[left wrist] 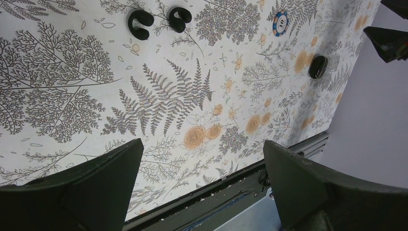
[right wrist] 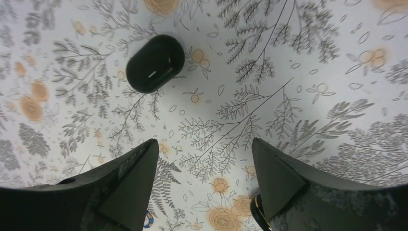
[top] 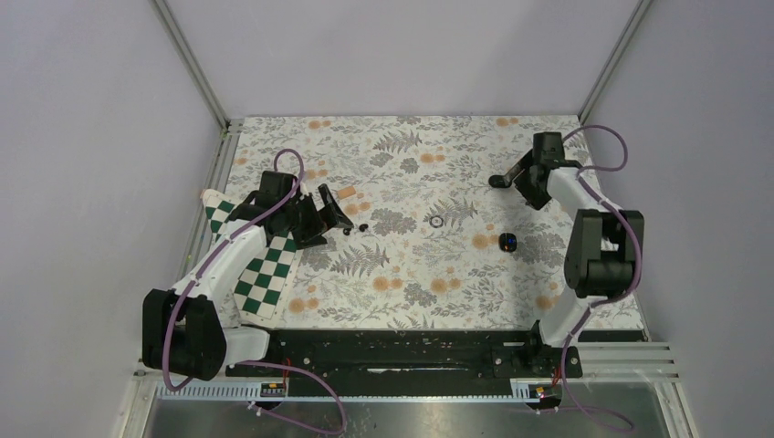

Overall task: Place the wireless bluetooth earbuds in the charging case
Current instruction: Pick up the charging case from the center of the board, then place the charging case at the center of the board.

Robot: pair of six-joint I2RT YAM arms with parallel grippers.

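Top view: left tool (top: 336, 217) sits left of centre on the counter (top: 411, 301), fingers apart, empty. Two earbuds (top: 350, 230) lie side by side just beside its tips. Charging case (top: 508, 241) is right of centre, well apart from the earbuds, w/ a poker chip (top: 436, 222) between them. Right tool (top: 500, 181) is near the far-right corner, spread, holding nothing. Bare cloth all round the case, edges well off. Left wrist: tool (left wrist: 202, 149) wide, nothing in it. Earbuds (left wrist: 140, 24) at top, a dark glossy object far right, edge rail (left wrist: 308, 144) lower right. Right wrist: tool (right wrist: 204, 144) wide, empty. Case (right wrist: 155, 63) ahead-left, apart from both fingers.
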